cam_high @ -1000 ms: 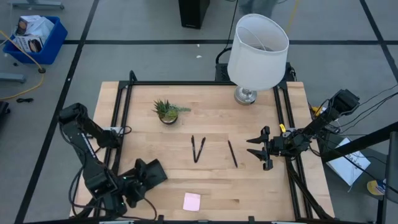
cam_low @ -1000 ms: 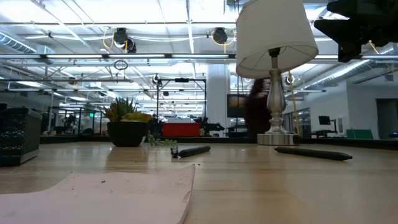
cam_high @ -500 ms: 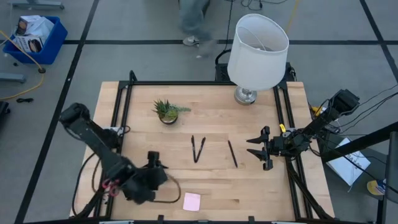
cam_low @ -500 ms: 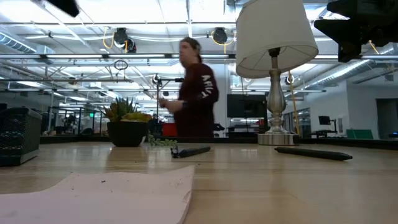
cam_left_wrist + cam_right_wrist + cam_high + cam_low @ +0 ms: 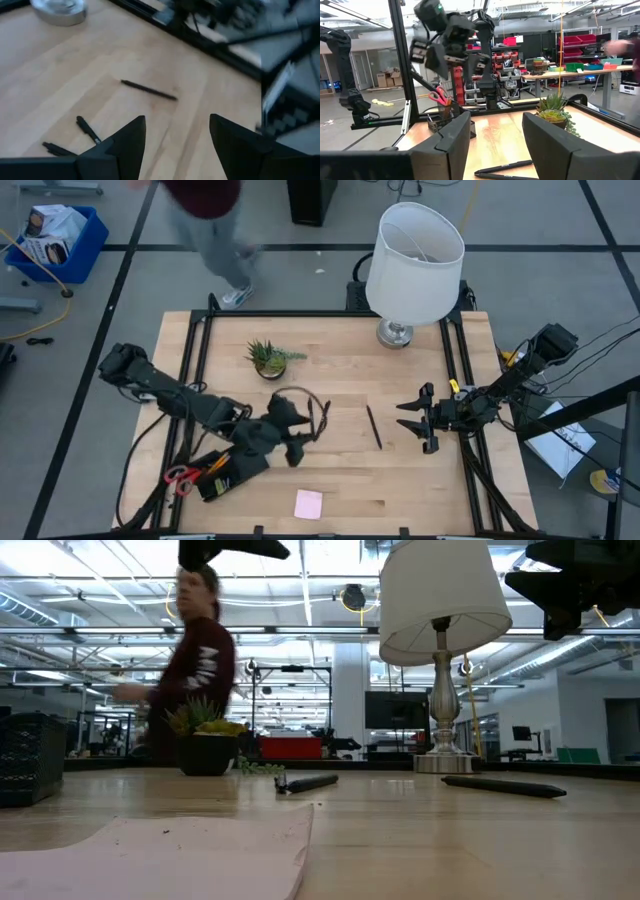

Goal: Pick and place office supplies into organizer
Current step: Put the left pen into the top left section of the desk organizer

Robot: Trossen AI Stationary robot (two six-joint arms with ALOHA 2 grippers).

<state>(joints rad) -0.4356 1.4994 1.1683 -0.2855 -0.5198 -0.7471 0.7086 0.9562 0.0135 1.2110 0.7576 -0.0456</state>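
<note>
Step in hand, as judged: approach for a pick.

Left tool [image 5: 296, 442] out over mid-bench, beside the pair of black pens [image 5: 326, 415], fingers released and nothing between them. Right tool [image 5: 420, 420] parked at the right edge of the bench [image 5: 420, 490], likewise released and empty.

Organizer [image 5: 225, 473] at the near-left of the bench, already loaded with red-handled scissors [image 5: 180, 477] and orange pencils. Not yet stowed: the pen pair, a single pen [image 5: 373, 427] to their right, and the pink pad [image 5: 308, 503] at the near edge. Plant [image 5: 268, 358] and lamp [image 5: 413, 260] no part of the job.

Next move, as judged: descent over one pen of the pair, jaws set across its shaft. Risk of catching its neighbour, close alongside.

Left wrist view: gap between the fingers [image 5: 125, 142] confirmed, pens ahead and below, detail lost to the high view under the arm. Right wrist view: scissors upright in the organizer. Low view: right tool in frame at top right; person [image 5: 195, 660] walking behind the bench.
</note>
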